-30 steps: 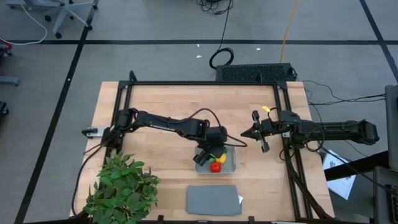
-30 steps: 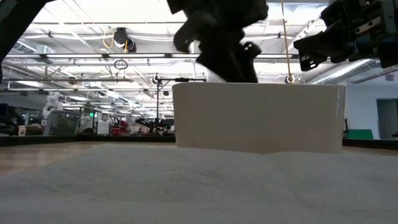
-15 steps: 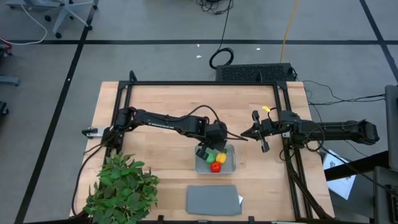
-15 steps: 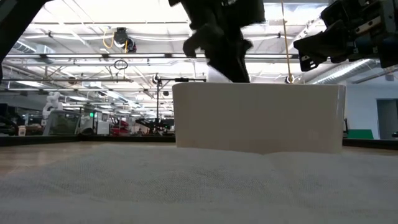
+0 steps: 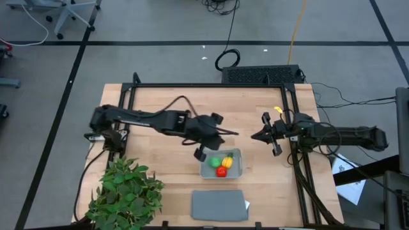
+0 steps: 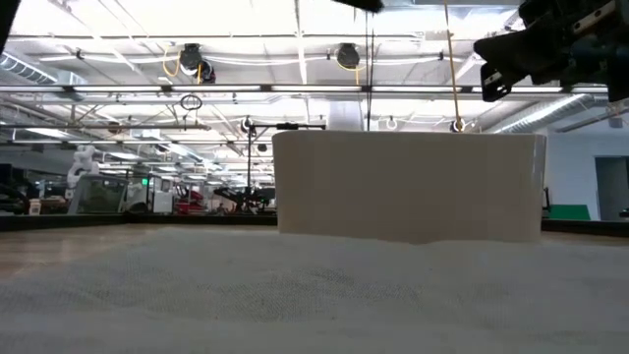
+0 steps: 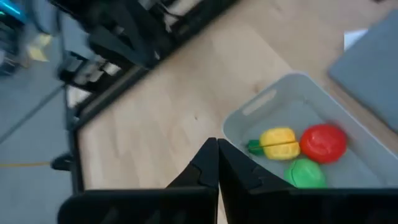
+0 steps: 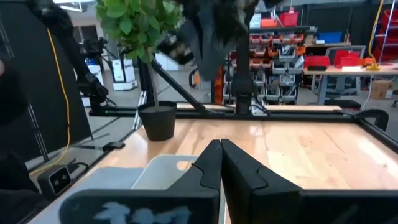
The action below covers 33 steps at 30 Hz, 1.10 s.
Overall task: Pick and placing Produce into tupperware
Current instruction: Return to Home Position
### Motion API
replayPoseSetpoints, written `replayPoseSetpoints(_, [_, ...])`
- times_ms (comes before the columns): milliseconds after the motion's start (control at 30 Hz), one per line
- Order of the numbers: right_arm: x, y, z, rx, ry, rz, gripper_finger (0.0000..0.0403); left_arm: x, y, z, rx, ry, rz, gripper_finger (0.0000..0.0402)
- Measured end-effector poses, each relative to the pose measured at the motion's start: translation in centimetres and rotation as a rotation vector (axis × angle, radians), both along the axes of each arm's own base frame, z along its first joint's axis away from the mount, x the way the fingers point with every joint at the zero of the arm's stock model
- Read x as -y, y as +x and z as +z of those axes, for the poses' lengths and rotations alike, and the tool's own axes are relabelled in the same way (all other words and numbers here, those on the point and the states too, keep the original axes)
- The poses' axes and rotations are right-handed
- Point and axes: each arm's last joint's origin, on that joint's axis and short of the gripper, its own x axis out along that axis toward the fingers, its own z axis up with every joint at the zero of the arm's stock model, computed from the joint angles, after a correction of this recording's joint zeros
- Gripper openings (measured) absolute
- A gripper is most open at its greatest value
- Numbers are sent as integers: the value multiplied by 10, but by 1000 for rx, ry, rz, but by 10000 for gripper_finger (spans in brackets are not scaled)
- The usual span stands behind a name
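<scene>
The tupperware stands on the table right of centre, and all three produce pieces lie inside it: a green round one, a yellow one with a green tip and a red round one. My left wrist view shows them too: yellow, red, green. My left gripper hovers shut and empty above the tupperware's far edge. Right of the container, my right gripper is raised, shut and empty.
A flat grey cloth lies near the front edge, just in front of the tupperware. A leafy green plant stands at the near left corner. A black frame runs along the far side and both ends of the table.
My left gripper has shut and risen out of the tupperware. As it left, the green piece came into view lying beside the yellow and red ones.
</scene>
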Motion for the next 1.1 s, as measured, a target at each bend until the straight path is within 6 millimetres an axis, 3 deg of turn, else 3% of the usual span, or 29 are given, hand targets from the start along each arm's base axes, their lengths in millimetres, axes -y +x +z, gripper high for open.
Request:
replayPoseSetpoints(233, [-2, -9, 4, 34, -10, 1, 0, 0, -59, 15, 271, -117, -39, 0])
replayPoseSetpoints(367, [-2, -12, 6, 50, -12, 1, 0, -9, -89, 10, 433, -207, -66, 0])
replayPoseSetpoints(667, [-2, -13, 7, 56, -11, 0, 0, -37, -125, -44, 532, -307, 30, 0])
replayPoseSetpoints(867, [-3, -17, 9, 75, 12, -1, 0, -31, -156, -58, 615, -321, 34, 0])
replayPoseSetpoints(1100, [-3, -21, 11, 88, 30, -2, 0, -29, -187, -79, 626, -297, 200, 0])
